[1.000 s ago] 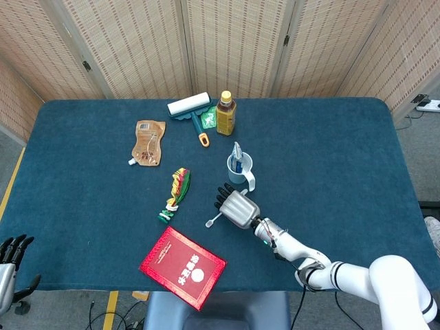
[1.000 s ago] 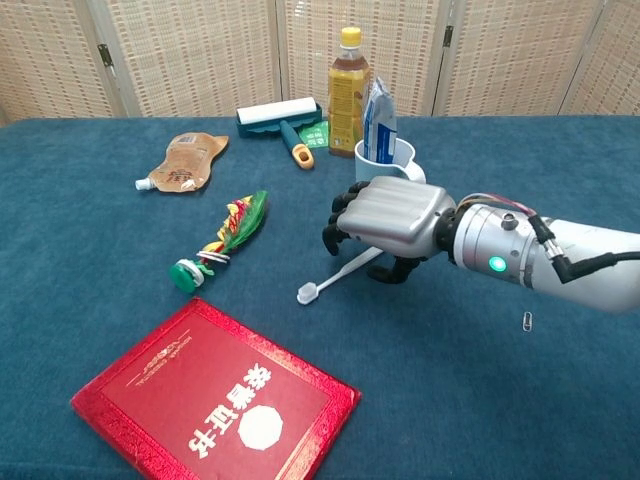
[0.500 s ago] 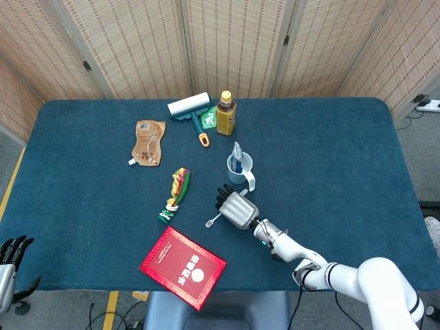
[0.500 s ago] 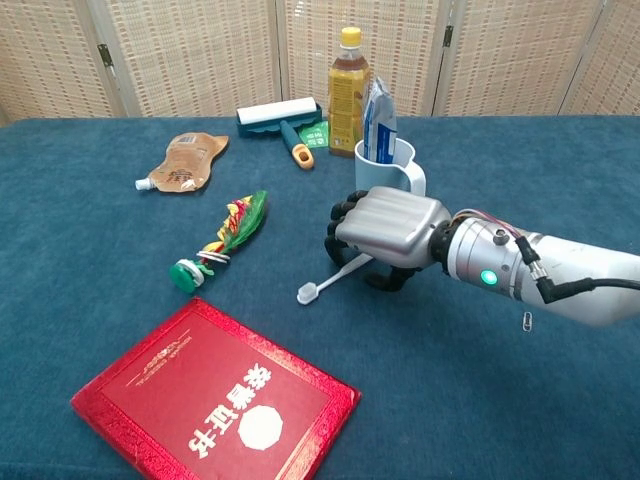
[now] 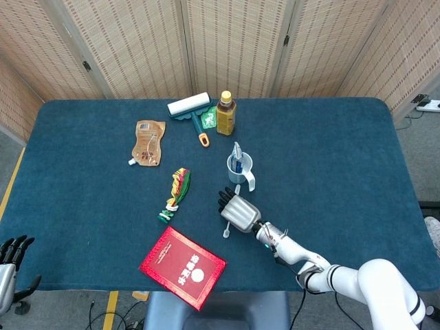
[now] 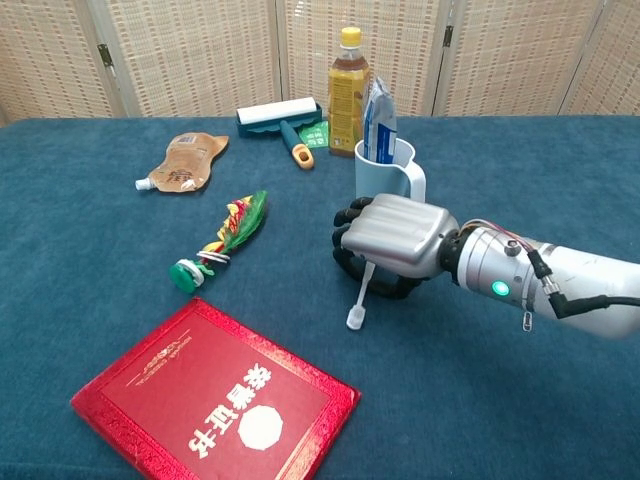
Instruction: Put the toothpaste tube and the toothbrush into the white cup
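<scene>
The white cup [image 6: 391,187] stands mid-table with the blue-and-white toothpaste tube [image 6: 378,120] upright inside it; both also show in the head view as cup [image 5: 242,176] and tube [image 5: 236,157]. Just in front of the cup, my right hand [image 6: 396,240] lies knuckles-up on the cloth, its fingers curled around the handle of the white toothbrush [image 6: 358,300]. The brush head pokes out below the hand toward the table's front edge. In the head view this hand [image 5: 238,210] covers most of the toothbrush [image 5: 226,230]. My left hand [image 5: 9,257] hangs off the front left corner, fingers spread, holding nothing.
A red booklet [image 6: 215,395] lies front left. A green, yellow and red bundle [image 6: 222,240], a brown pouch [image 6: 184,162], a lint roller [image 6: 280,117] and a tea bottle [image 6: 347,90] sit behind. A paper clip [image 6: 527,321] lies beside my right forearm.
The toothbrush has swung under my right hand: its head pointed left before and now points toward the front edge. The hand shifted slightly right and lower. The left hand stayed put.
</scene>
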